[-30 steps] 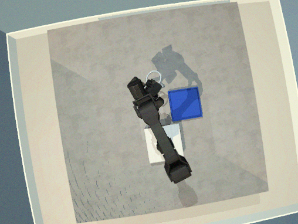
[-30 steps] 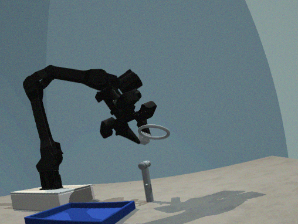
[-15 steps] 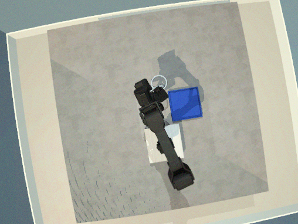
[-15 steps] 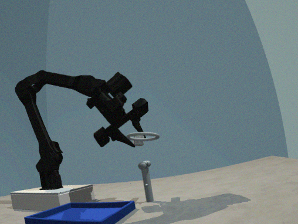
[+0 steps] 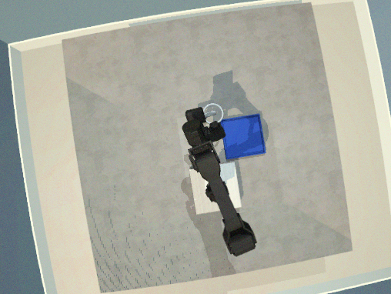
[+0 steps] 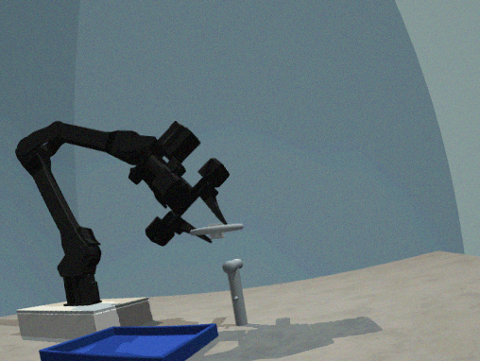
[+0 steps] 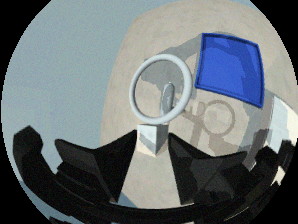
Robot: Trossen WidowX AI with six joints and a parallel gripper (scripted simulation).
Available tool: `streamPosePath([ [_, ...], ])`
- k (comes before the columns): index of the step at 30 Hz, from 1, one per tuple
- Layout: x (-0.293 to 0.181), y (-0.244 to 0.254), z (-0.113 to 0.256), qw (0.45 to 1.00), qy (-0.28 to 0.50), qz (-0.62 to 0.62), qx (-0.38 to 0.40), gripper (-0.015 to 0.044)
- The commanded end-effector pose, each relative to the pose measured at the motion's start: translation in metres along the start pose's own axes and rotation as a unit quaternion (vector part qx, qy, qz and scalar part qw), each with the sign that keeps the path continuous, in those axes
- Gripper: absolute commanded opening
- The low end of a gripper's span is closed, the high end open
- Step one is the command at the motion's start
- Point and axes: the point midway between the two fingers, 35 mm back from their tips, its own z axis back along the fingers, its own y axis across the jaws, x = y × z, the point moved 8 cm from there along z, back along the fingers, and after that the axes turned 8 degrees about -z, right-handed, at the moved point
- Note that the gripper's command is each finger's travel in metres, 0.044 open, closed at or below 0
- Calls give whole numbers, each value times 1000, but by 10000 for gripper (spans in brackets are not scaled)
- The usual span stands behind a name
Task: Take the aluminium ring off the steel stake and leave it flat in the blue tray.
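black gripper [image 5: 208,121] [image 6: 218,232] [image 7: 152,135] pinches smooth ring [image 5: 222,114] [image 6: 236,228] [image 7: 188,90] by blocky tab [image 6: 217,234] [image 7: 149,137].

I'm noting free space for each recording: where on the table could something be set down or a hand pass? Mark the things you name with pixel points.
Bare tabletop lies beyond the blue tray [image 5: 243,136] [image 6: 128,342] [image 7: 230,70], on the side away from the stake [image 6: 238,298] [image 7: 167,100], and left of the white base block [image 5: 202,205] [image 6: 57,323] in the top view. Crowded: between tray and stake, under the held ring [image 5: 222,117] [image 6: 231,228] [image 7: 188,90].

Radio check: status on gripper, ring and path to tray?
Gripper shut on ring's tab. Ring off stake, held above it. Nothing seen between ring and blue tray; tray empty.
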Motion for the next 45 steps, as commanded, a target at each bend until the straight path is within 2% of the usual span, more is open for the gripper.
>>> streamPosePath([
  [1, 4, 0, -2, 1000, 4, 20, -11, 0],
  [25, 34, 2, -17, 964, 87, 220, -122, 0],
  [45, 62, 2, -24, 905, 202, 341, -154, 0],
])
